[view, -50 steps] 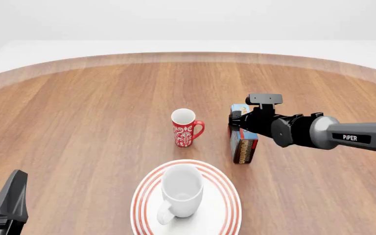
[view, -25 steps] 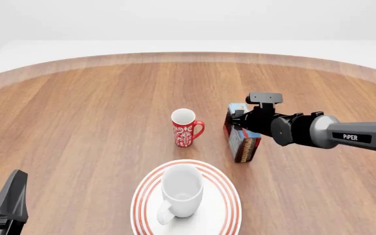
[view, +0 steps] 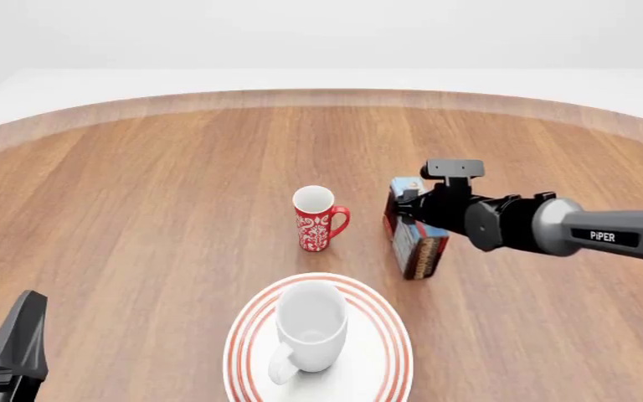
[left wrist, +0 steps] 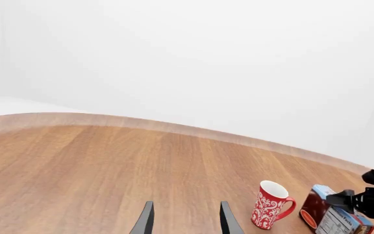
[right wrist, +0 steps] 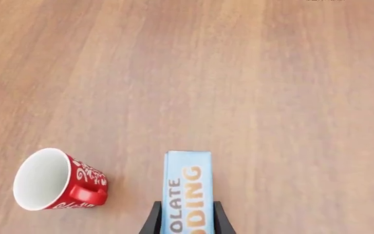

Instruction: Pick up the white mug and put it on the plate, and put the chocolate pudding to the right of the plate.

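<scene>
My right pincer (view: 408, 208) grips the chocolate pudding (view: 414, 234), long axis running away from me, just right of the red mug (view: 318, 219). Bare counter (view: 522, 318) lies right of the plate (view: 387, 335), which holds the white mug (view: 308, 334). Since a second ago the box has tilted slightly. My left pincer (left wrist: 184, 222) stands open.

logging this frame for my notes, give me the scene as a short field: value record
mug: upright on the plate, handle toward the camera
pudding: between the right end effector fingers, right of the red mug, beyond the plate
right end effector: shut on pudding
left end effector: open, holding nothing
done: mug on plate
left: pudding to plate's right
</scene>
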{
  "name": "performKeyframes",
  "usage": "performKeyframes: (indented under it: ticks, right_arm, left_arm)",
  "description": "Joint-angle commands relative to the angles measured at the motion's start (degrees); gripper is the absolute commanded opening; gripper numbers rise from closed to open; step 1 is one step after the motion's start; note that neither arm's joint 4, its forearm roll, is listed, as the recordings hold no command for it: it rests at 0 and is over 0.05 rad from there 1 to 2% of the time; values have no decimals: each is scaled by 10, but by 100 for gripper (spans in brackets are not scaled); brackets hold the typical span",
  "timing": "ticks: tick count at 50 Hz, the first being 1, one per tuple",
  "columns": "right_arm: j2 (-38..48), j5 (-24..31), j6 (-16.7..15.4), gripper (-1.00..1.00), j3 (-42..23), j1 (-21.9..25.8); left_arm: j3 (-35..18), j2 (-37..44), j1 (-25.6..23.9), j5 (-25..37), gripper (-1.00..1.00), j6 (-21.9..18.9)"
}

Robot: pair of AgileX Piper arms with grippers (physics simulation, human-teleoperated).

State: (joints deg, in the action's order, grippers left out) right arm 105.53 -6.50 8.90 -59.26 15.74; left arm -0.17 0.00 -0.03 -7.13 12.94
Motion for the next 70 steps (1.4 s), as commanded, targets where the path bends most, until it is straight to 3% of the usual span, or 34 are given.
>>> performKeyframes:
  ticks: [1, 26, 70]
  right_arm:
    - [-13, 3, 8, -100, 8, 1]
    - [-74, 27, 15, -100, 20, 7]
    - [-257, 70, 7, -100, 120, -21]
  left_arm:
    - [1, 0, 1, 0, 100, 1]
    - [0, 0, 1, 1, 100, 1]
    - [1, 0, -1, 3, 100, -10]
